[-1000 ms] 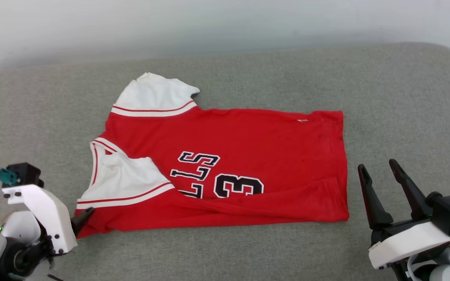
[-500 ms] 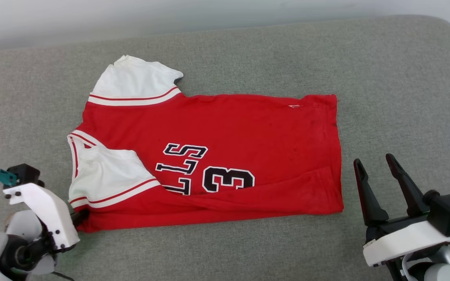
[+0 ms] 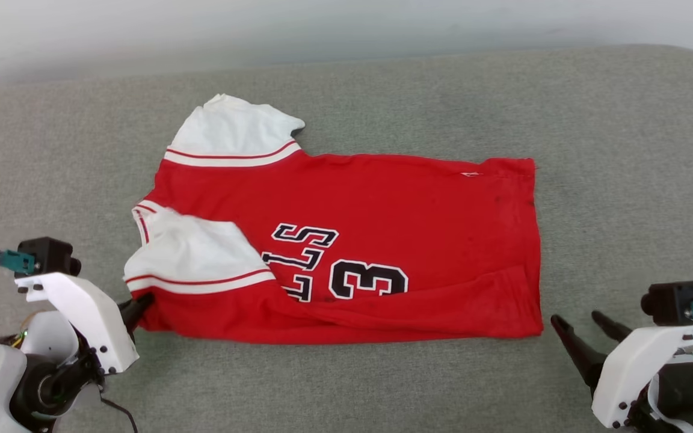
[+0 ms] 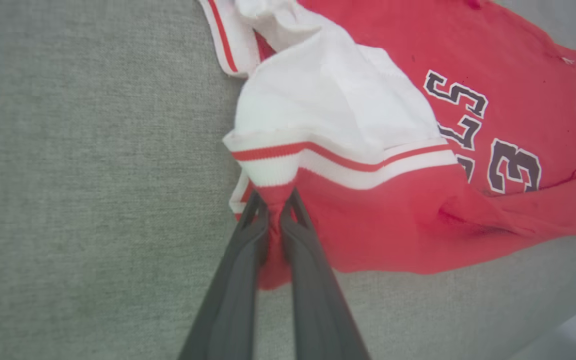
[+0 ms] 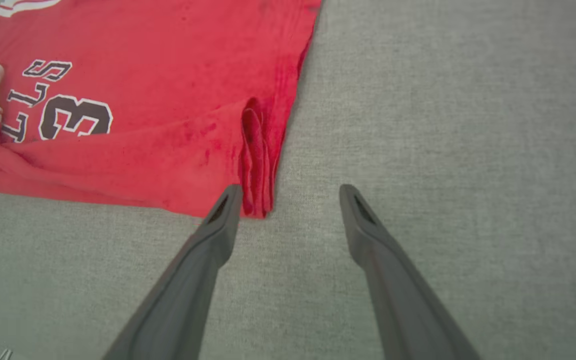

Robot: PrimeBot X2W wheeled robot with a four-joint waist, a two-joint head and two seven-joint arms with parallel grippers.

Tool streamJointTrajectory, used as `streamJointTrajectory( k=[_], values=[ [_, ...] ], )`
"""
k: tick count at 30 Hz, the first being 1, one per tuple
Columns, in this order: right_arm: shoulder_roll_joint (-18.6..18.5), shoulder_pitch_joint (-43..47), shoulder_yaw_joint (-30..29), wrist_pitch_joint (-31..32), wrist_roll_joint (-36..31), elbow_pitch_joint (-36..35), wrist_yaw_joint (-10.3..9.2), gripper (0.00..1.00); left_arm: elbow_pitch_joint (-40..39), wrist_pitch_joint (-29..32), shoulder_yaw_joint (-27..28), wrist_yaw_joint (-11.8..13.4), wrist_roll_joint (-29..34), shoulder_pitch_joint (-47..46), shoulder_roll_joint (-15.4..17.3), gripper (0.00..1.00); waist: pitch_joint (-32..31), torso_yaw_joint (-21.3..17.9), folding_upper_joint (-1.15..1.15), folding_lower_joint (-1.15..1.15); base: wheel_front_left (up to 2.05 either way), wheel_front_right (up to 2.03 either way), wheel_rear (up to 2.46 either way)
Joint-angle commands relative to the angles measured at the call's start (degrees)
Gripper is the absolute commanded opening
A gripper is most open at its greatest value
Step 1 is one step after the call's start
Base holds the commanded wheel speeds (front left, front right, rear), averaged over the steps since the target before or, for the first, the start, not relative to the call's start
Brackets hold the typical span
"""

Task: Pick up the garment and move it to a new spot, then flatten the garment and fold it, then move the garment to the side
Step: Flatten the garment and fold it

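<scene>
The garment (image 3: 382, 216) is a red jersey with white sleeves and a black "3", lying folded lengthwise on the grey cushion, collar to the left. My left gripper (image 3: 142, 304) is shut on the garment's near left corner; in the left wrist view the red cloth (image 4: 393, 220) is pinched between its fingers (image 4: 240, 250), just below the striped sleeve trim (image 4: 318, 160). My right gripper (image 3: 581, 328) stands open at the lower right, just off the hem. In the right wrist view its fingertips (image 5: 228, 200) sit at the garment's (image 5: 168, 100) near right corner, with nothing between them.
The grey fabric surface (image 3: 623, 150) spreads wide on every side of the garment, with a pale wall behind its far edge. Its right corner curves away at the upper right.
My left gripper has shut on the garment's near left corner, and the sleeve there has bunched up. My right gripper has dropped lower toward the hem corner. The camera has shifted.
</scene>
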Motion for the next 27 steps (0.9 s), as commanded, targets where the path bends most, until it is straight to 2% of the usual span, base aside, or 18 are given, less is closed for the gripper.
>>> streamJointTrajectory(
  k=[1,6,13,14,15,16,23,27],
  values=[
    [-0.6,-1.1,0.1,3.1,1.2,0.3,-0.02,1.0,-1.5,-0.5,0.1,0.4,0.6,0.1,0.4,0.0,0.7,0.7,0.0,0.0,0.0,0.0,0.0],
    [-0.9,-4.8,1.3,8.9,3.5,2.3,-0.02,1.0,-5.8,-1.6,0.1,1.4,2.1,-0.7,0.6,0.0,2.7,2.5,0.0,0.0,0.0,0.0,0.0],
    [-0.1,-9.2,4.6,13.5,5.1,11.2,-0.02,1.0,-8.0,-2.9,-0.5,1.9,3.5,-1.3,-0.2,0.0,4.2,4.0,0.0,0.0,0.0,0.0,0.0],
    [0.1,-9.4,5.3,14.2,5.5,12.3,-0.02,0.89,-8.0,-3.2,-0.6,1.9,3.6,-1.2,-0.3,0.0,4.2,4.1,0.0,0.0,0.0,0.0,0.0],
    [0.6,-9.4,5.9,14.9,5.9,13.2,-0.01,0.38,-7.9,-3.4,-0.6,1.9,3.6,-1.1,-0.5,0.0,4.2,4.3,0.0,0.0,0.0,0.0,0.0],
    [0.8,-9.6,6.5,15.4,6.2,13.7,0.0,0.0,-7.8,-3.7,-0.6,1.9,3.7,-0.9,-0.6,0.0,4.1,4.3,0.0,0.0,0.0,0.0,0.0],
    [-1.3,-11.6,6.9,13.3,7.1,11.6,0.05,0.0,-7.2,-6.3,-0.2,2.0,3.2,1.1,-2.2,0.0,2.0,4.5,0.0,0.0,0.0,0.0,0.0],
    [-2.9,-11.9,7.6,11.9,7.7,9.2,0.04,0.0,-7.9,-8.8,0.5,3.1,3.9,2.8,-2.7,0.0,-0.4,4.8,0.0,0.0,0.0,0.0,0.0]
  ],
)
